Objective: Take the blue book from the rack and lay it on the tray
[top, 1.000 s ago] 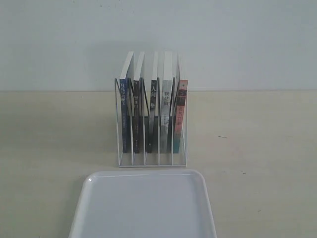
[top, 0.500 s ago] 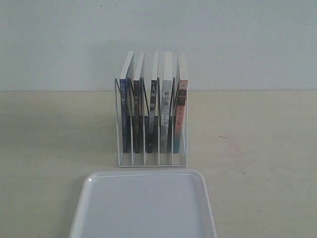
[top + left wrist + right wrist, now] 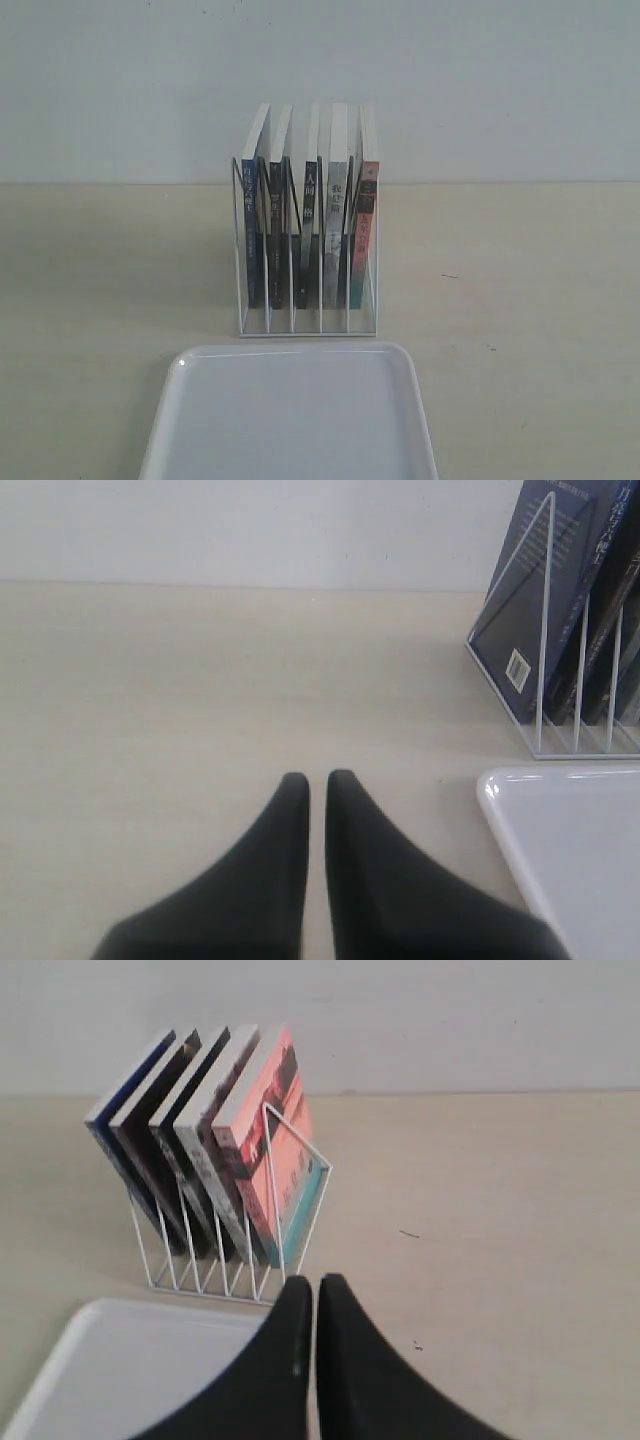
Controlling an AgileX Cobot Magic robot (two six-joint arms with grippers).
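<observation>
Five racked books (image 3: 337, 215), blue book (image 3: 250, 235) leftmost — barcoded

white characters on the blue book (image 3: 250, 232) spine, too blurred to read

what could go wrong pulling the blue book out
The blue book sits in the end slot of the rack, close beside a black-spined book; pulling it could drag that neighbour or tip the rack.
The left gripper is shut; unless it opens first it may only shove the book.
The tray lies just before the rack, so a low approach could bump its rim.
</observation>
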